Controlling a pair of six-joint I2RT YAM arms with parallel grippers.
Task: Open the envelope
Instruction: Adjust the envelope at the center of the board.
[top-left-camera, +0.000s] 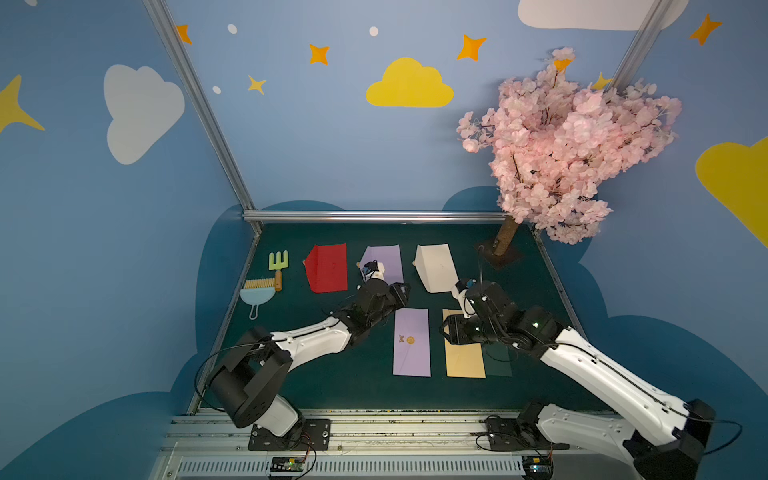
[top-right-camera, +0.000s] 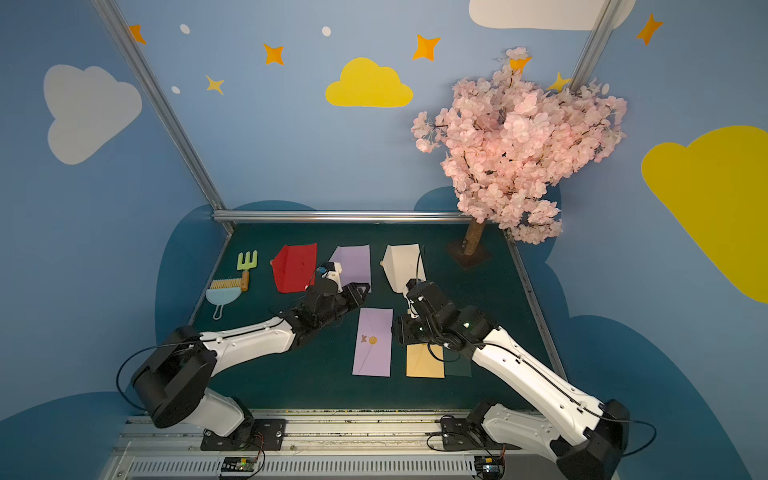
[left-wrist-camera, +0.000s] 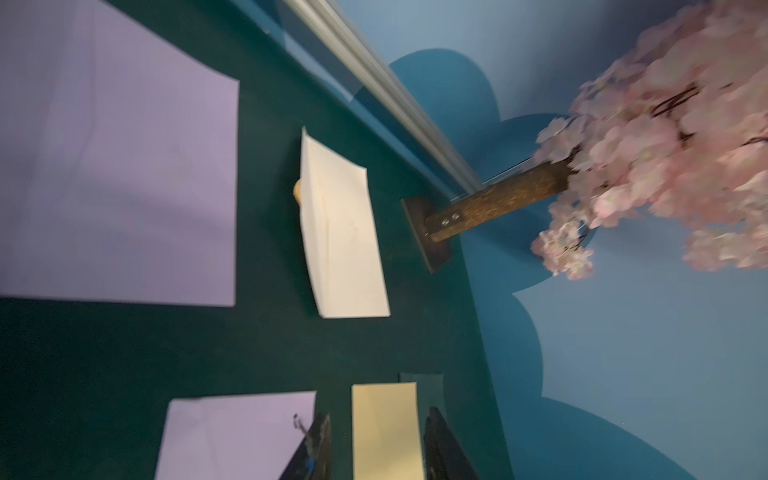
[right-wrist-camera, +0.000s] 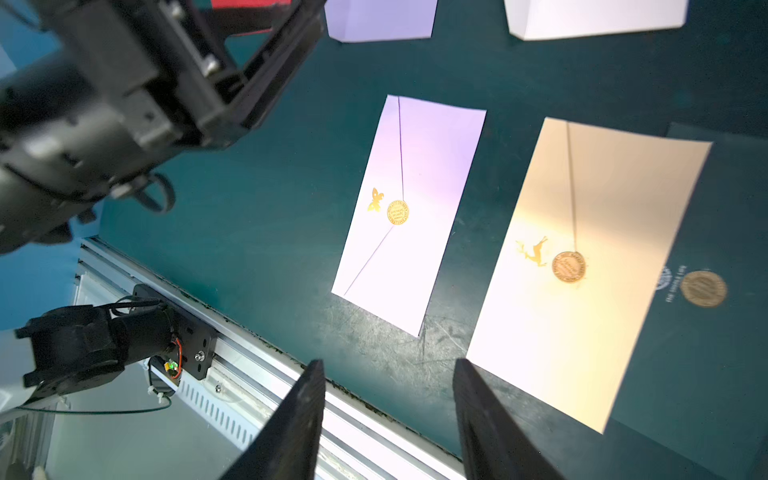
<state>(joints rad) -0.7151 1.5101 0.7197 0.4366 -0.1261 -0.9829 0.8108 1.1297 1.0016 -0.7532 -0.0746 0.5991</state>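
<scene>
Right gripper (right-wrist-camera: 388, 365): fingers spread with nothing between them. In both top views it hangs over the far end of the tan envelope.
Left gripper (left-wrist-camera: 379, 415): fingers apart and holding nothing, poised between the far lilac envelope and the sealed lilac one.
Table: dark green felt tabletop (top-left-camera: 332, 386) carrying everything.
Tree: pink artificial blossom tree (top-left-camera: 573, 145) on a dark base at the far right corner.
Sealed envelopes: near row, lying flat, flaps closed under round gold seals. The lilac paper envelope (right-wrist-camera: 428, 166) has the tan paper envelope (right-wrist-camera: 602, 199) just beside it, which overlaps a dark green envelope (right-wrist-camera: 706, 353).
Far row: red paper envelope (top-left-camera: 328, 268), second lilac envelope (top-left-camera: 390, 262) and white envelope (top-left-camera: 436, 268), side by side and apart.
Dustpan: pale blue dustpan with brush (top-left-camera: 257, 296) at the far left.
Rake: small green toy rake (top-left-camera: 278, 262) with a wooden handle touching the brush.
</scene>
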